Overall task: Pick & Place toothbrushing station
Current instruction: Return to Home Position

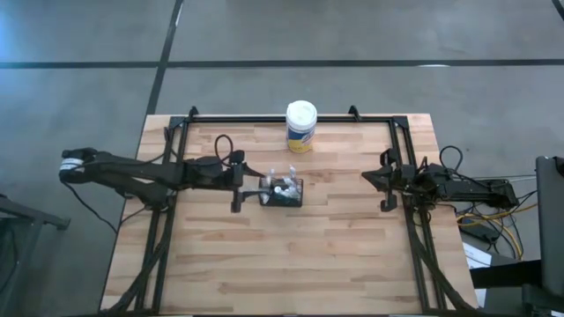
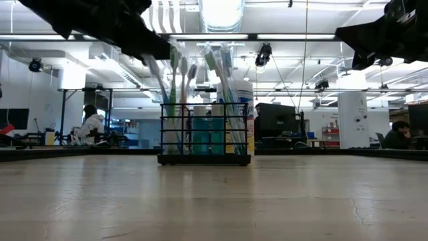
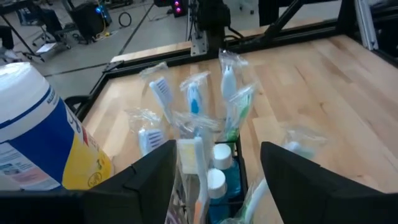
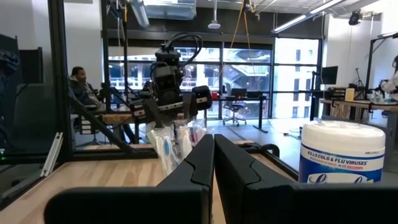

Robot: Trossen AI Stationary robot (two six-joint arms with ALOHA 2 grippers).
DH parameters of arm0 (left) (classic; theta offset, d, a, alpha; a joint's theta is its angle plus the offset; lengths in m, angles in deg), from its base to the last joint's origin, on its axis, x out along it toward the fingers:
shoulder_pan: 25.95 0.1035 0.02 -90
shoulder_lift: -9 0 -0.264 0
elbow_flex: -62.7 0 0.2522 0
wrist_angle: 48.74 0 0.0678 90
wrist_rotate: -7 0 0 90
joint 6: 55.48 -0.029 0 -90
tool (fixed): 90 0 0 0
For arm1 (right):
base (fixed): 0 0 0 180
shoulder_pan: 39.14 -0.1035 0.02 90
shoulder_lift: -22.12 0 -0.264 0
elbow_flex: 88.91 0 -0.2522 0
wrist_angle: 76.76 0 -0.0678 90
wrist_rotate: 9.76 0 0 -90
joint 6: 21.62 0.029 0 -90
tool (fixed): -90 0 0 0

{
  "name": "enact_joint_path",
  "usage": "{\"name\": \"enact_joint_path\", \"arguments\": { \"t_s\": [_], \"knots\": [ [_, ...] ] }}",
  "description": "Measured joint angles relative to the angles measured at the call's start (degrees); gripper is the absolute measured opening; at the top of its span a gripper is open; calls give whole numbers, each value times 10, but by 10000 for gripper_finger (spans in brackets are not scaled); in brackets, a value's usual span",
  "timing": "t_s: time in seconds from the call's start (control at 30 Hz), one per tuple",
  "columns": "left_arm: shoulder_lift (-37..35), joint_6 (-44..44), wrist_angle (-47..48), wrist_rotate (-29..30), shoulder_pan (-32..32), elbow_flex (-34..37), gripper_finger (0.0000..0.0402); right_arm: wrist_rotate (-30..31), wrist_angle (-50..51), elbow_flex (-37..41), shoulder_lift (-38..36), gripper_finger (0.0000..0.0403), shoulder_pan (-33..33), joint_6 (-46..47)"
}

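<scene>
1. The small black wire toothbrush holder (image 1: pixel 284 192) stands on the light wooden table (image 1: pixel 352 255). It is full. Wrapped toothbrushes (image 2: pixel 175 80) stick up out of it, and little teal bottles (image 2: pixel 200 134) sit inside.
2. No loose brush lies on the wood around the holder, so the filling part looks done (that is my guess from the top picture).
3. The left gripper (image 1: pixel 251 185) hangs just beside the holder and a bit above it. Its two fingers (image 3: pixel 149 180) are wide apart and grip nothing.
4. The right gripper (image 1: pixel 385 182) is well away from the holder, on the other side. Its fingers (image 4: pixel 199 162) are pressed together and hold nothing.
5. What seems left is for the left arm to go back to its resting place.
6. The low view shows the holder's thin bars and the bottles, which the high view does not.
7. The high view shows the round can with the white lid and blue-and-yellow label (image 1: pixel 301 126) standing behind the holder, apart from it. In the low view the holder hides most of the can.
8. Only the right wrist view shows clearly that the right fingers are together.
</scene>
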Motion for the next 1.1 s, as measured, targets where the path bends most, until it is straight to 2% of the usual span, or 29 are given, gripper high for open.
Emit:
{"name": "enact_joint_path", "arguments": {
  "t_s": [0.4, 0.6, 0.73, 0.83, 0.9, 0.97, 1.03, 1.1],
  "knots": [
    [-20, -2, 5, 3, 0, 2, 241, 0, 9, 0, 0, 8, 0, 1],
    [-57, -51, 25, 33, -1, -20, 241, 0, 9, 0, 0, 8, 0, 3],
    [-115, -60, 119, 34, -1, -72, 237, 0, 9, 0, -1, 8, 0, 3],
    [-156, -63, 244, 34, -2, -125, 228, 1, 8, 0, -1, 8, 0, 1],
    [-181, -76, 338, 43, -2, -154, 205, 11, 7, 0, -1, 8, 0, -4],
    [-209, -76, 400, 81, -2, -161, 162, 33, 7, 0, -1, 8, 0, -4],
    [-243, -62, 415, 106, -2, -148, 101, 45, 7, 0, -1, 8, 1, -5],
    [-280, -52, 394, 101, -1, -117, 35, 45, 7, 0, -1, 8, 0, -10]
  ]
}}
